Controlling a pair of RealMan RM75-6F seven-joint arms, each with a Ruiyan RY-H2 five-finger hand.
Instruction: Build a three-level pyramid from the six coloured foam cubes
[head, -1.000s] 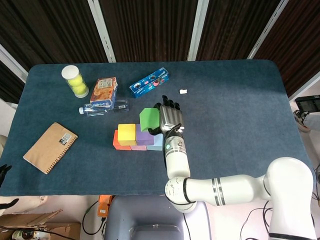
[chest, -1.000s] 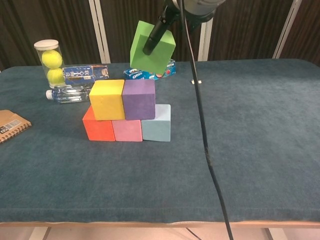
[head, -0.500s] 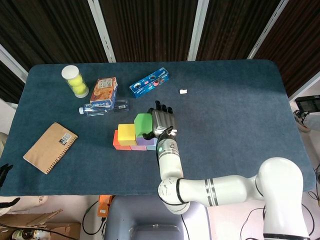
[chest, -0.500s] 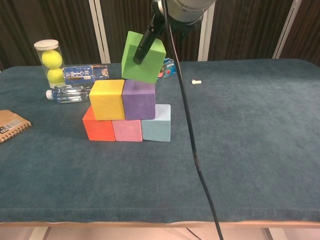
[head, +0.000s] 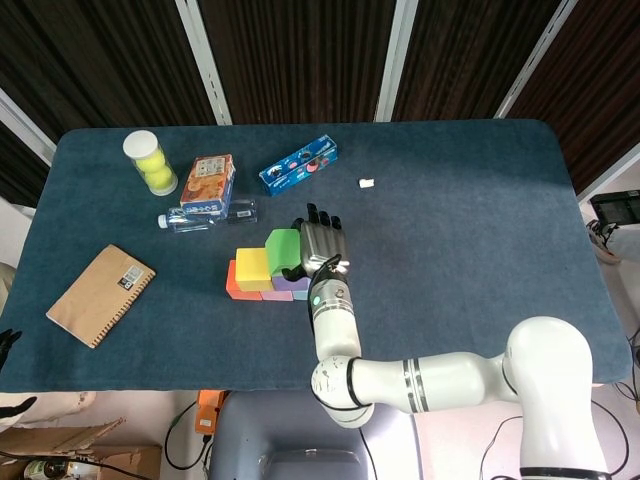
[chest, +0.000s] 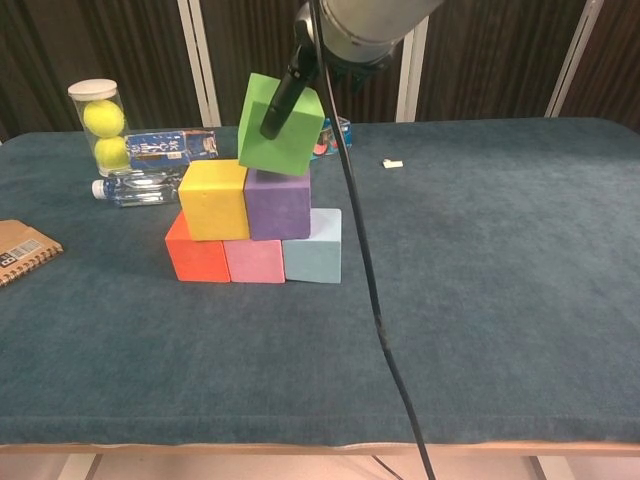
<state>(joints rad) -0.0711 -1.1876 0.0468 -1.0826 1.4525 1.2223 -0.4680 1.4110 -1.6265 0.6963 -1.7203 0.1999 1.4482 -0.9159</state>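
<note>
My right hand (head: 320, 245) (chest: 340, 35) grips the green cube (head: 282, 250) (chest: 280, 125), tilted, right over the purple cube (chest: 278, 205). The green cube's lower edge is at the purple top; I cannot tell whether they touch. The yellow cube (head: 252, 268) (chest: 213, 198) sits beside the purple one on the second level. Beneath them lie the orange-red cube (chest: 197, 258), the pink cube (chest: 255, 260) and the light blue cube (chest: 312, 255) in a row. Dark fingers (head: 6, 340) at the head view's left edge look like my left hand; their pose is unclear.
Behind the stack lie a water bottle (head: 205, 217), a snack box (head: 208, 184), a tube of tennis balls (head: 150, 162) and a blue Oreo pack (head: 298, 165). A brown notebook (head: 100, 295) lies at the left. A small white scrap (head: 367, 183) sits at mid-table.
My right hand has carried the green cube left and down, from above and behind the stack's right side to just over the purple cube. The five stacked cubes have not moved.
</note>
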